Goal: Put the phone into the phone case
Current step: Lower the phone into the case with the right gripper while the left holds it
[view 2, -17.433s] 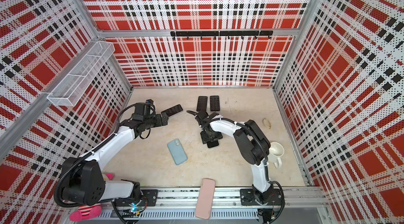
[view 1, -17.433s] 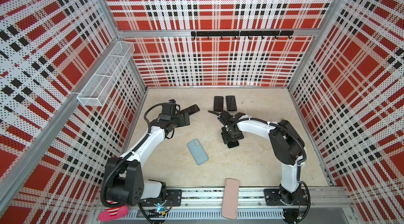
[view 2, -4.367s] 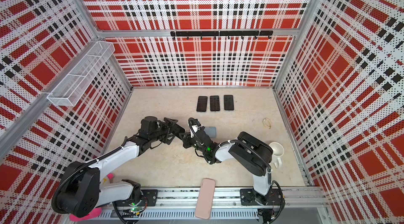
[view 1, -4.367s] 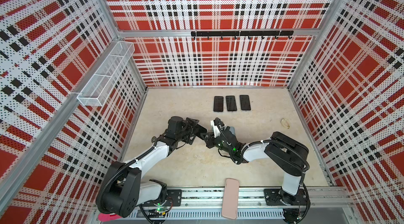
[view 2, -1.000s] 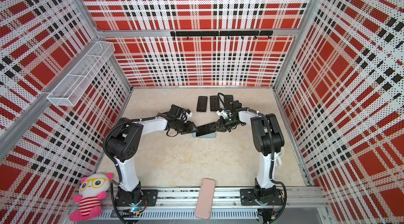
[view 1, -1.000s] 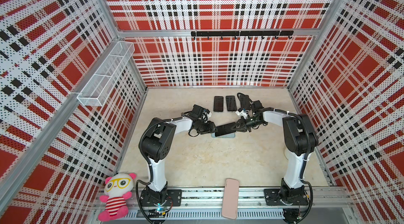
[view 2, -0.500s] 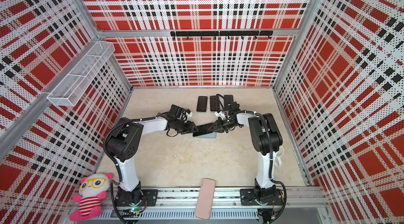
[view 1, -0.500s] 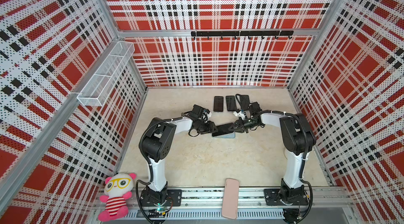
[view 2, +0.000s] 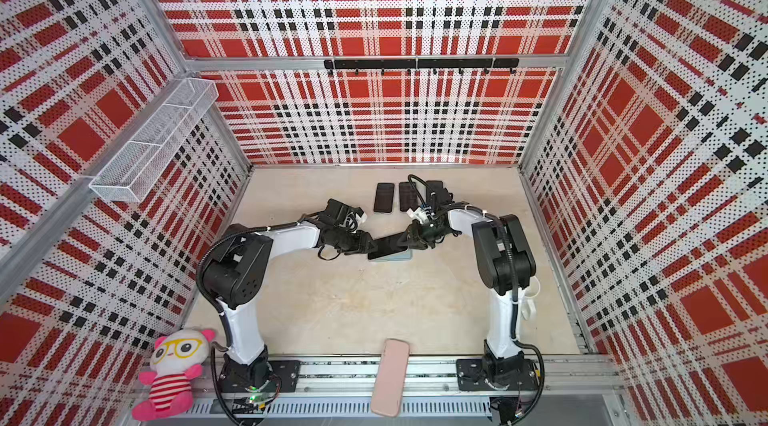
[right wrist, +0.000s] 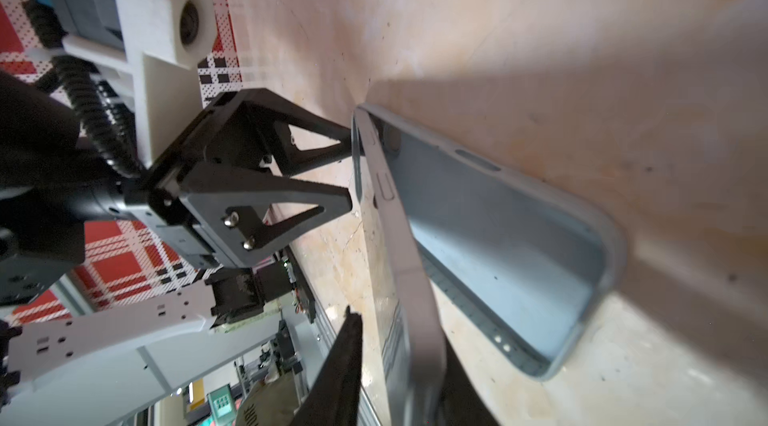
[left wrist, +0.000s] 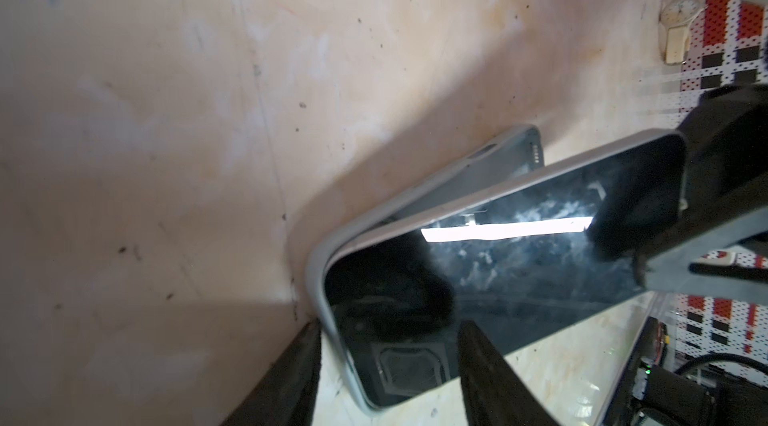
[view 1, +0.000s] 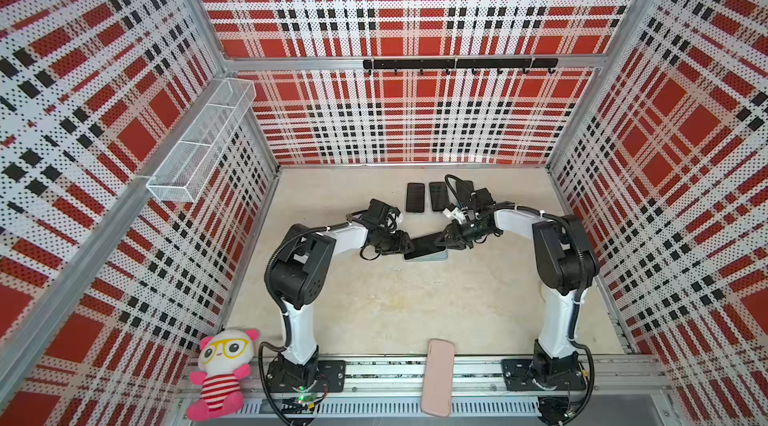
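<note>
Seating phone (view 1: pixel 424 246): left end effector (view 1: pixel 404 247) clamps phone case (view 1: pixel 432 257); right end effector (view 1: pixel 444 238), unclenched, straddles raised end. Press flat next.

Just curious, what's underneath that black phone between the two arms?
A grey-blue phone case, open side up on the table. The phone tilts into one end; the case floor there is hidden.
</note>
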